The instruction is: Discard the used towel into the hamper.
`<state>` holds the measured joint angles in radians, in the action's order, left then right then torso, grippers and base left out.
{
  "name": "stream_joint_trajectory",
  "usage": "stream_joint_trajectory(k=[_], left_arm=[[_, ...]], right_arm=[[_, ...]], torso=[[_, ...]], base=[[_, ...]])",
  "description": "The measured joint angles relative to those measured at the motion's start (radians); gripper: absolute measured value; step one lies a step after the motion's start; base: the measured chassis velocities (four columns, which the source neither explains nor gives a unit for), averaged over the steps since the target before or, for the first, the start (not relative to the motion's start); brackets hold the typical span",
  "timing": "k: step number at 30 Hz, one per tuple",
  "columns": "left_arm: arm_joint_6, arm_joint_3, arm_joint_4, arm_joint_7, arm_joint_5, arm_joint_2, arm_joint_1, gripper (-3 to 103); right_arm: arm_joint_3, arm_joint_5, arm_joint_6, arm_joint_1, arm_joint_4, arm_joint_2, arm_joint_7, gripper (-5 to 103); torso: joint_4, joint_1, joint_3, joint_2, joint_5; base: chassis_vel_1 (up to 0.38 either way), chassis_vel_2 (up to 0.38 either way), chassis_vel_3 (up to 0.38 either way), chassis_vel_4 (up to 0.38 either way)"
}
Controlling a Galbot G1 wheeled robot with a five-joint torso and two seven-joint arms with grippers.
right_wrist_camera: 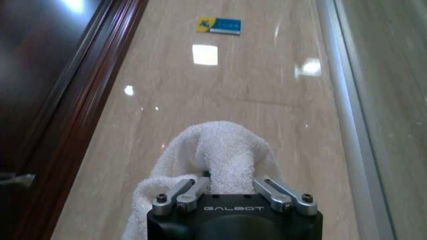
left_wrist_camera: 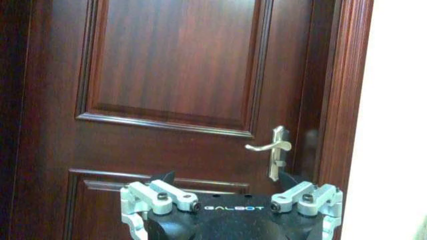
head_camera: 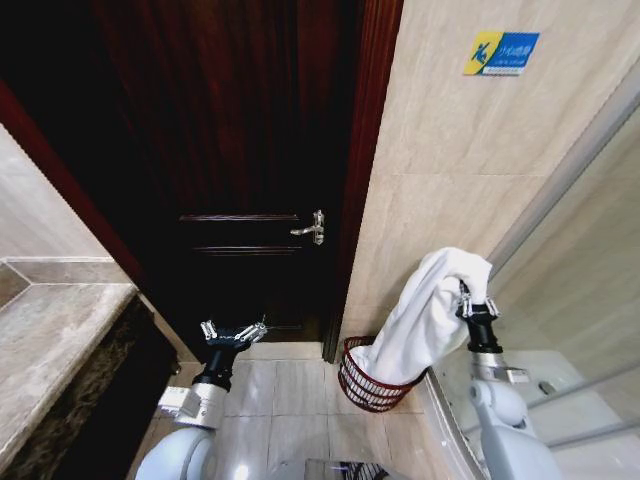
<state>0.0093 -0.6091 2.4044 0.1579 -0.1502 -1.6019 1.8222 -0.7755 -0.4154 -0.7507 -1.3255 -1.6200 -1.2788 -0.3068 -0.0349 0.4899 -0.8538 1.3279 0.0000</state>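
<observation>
A white towel hangs from my right gripper, which is shut on its upper end. The towel's lower end drapes down into the hamper, a small reddish-brown wire basket on the floor against the tiled wall. In the right wrist view the towel bulges up between the jaws of the right gripper. My left gripper is held open, low and in front of the dark door, with nothing in it. In the left wrist view the left gripper faces the door with its jaws spread.
A dark wooden door with a silver handle stands ahead. A stone counter lies to the left. A glass shower partition stands to the right. A blue and yellow sign is on the beige tiled wall.
</observation>
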Motion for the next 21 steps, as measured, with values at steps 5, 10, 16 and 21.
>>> stream_joint_trajectory(k=[5, 10, 16, 21], left_arm=[[0.000, 0.000, 0.000, 0.000, 0.000, 0.000, 0.000, 100], [0.000, 0.000, 0.000, 0.000, 0.000, 0.000, 0.000, 100], [0.000, 0.000, 0.000, 0.000, 0.000, 0.000, 0.000, 100], [0.000, 0.000, 0.000, 0.000, 0.000, 0.000, 0.000, 100]], right_arm=[[0.005, 0.024, -0.044, 0.013, 0.084, -0.011, -0.009, 16], [0.000, 0.055, -0.072, 0.020, 0.143, -0.015, -0.022, 16], [0.001, 0.058, -0.076, 0.018, 0.161, -0.021, -0.029, 16], [0.006, 0.068, -0.076, 0.033, 0.203, -0.030, -0.036, 16]], torso=[[0.0001, 0.000, 0.000, 0.000, 0.0001], [0.0000, 0.000, 0.000, 0.000, 0.0001], [0.0001, 0.000, 0.000, 0.000, -0.0001], [0.0000, 0.000, 0.000, 0.000, 0.0000]], base=[[0.000, 0.000, 0.000, 0.000], [0.000, 0.000, 0.000, 0.000], [0.000, 0.000, 0.000, 0.000], [0.000, 0.000, 0.000, 0.000]])
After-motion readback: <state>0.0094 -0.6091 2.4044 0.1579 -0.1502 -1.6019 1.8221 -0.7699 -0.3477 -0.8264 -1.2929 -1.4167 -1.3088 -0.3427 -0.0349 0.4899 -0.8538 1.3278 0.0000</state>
